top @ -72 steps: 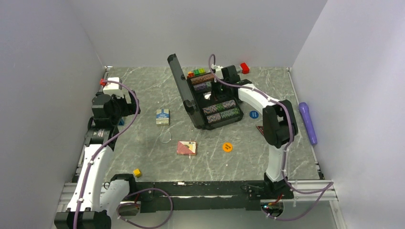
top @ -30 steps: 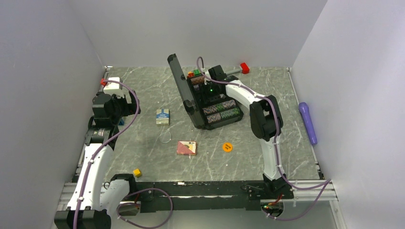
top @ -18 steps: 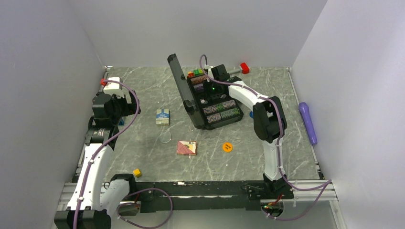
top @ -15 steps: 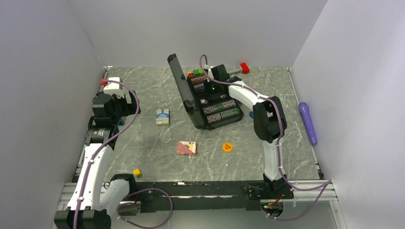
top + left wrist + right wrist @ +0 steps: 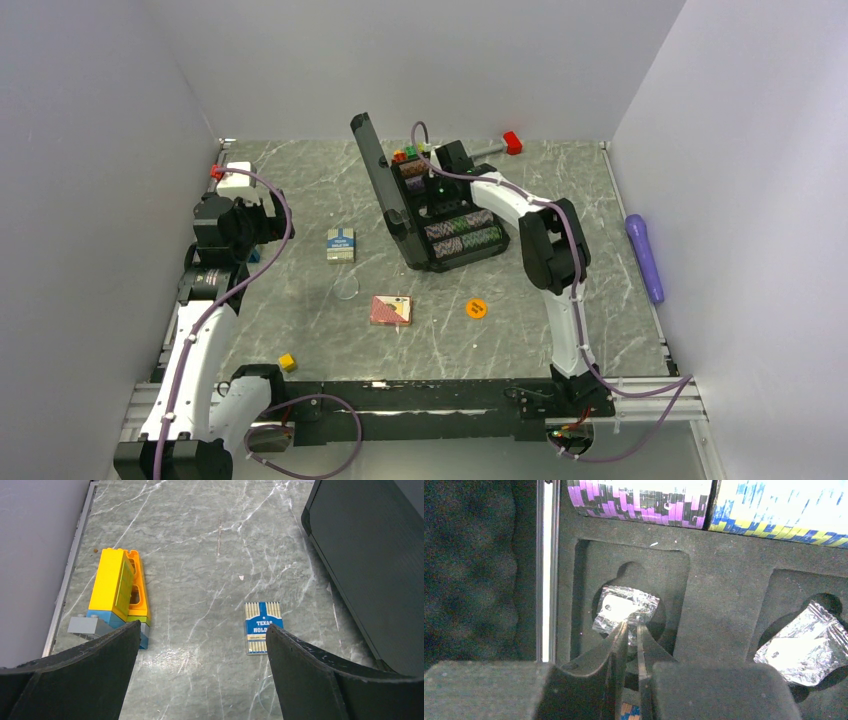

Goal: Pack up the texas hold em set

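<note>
The black case (image 5: 455,250) lies open at the table's middle with its lid (image 5: 372,160) upright; the lid also shows in the left wrist view (image 5: 372,555). Rows of striped chips (image 5: 462,232) fill it. My right gripper (image 5: 437,187) reaches into the case. In the right wrist view its fingertips are slightly parted over a silver foil packet (image 5: 624,606) in a foam slot, below purple chips (image 5: 639,502). A second foil packet (image 5: 796,647) lies in the neighbouring slot. The blue-white deck (image 5: 341,244) (image 5: 263,626), pink deck (image 5: 390,310) and orange marker (image 5: 476,308) lie on the table. My left gripper (image 5: 202,630) is open and empty, left of the blue-white deck.
A yellow-orange brick stack (image 5: 120,587) sits near the left wall. A small yellow cube (image 5: 287,362) lies at the front left. A purple cylinder (image 5: 645,255) lies past the right rail. A red block (image 5: 512,142) sits at the back. A clear ring (image 5: 346,288) lies near the decks.
My right arm has swung left and lower into the case, bringing its gripper over the foil packet. The left arm and loose pieces have not moved.
</note>
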Motion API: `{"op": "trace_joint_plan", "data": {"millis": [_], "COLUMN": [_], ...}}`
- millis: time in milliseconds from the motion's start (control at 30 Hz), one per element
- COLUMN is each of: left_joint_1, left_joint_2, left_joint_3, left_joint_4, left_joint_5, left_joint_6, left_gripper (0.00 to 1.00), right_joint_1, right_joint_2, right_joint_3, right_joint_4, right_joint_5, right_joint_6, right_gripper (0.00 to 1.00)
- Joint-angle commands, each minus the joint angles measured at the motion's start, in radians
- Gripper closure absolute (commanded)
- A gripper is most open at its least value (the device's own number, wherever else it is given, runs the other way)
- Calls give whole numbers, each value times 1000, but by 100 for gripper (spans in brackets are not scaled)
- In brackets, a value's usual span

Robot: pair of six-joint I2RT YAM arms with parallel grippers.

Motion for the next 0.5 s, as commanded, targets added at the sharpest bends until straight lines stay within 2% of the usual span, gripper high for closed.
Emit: {"op": "trace_joint_plan", "data": {"millis": [0, 200, 400, 467], "left_joint_1": [2, 2, 2, 2], "left_joint_2": [-8, -11, -18, -22], "left_joint_3": [12, 12, 11, 12], "left_joint_4": [39, 40, 39, 38], "left_joint_5": [6, 7, 4, 3], "left_joint_6": [10, 8, 9, 11], "left_gripper": [1, 1, 1, 1], "right_joint_1": [8, 8, 0, -12], "right_joint_2": [19, -50, -219, -273], "right_joint_3": [36, 31, -5, -23], "right_joint_4": [-6, -8, -10, -15], "right_joint_5": [31, 25, 46, 54], "right_joint_6": [16, 4, -16, -14], "right_gripper": [83, 70, 36, 30]}}
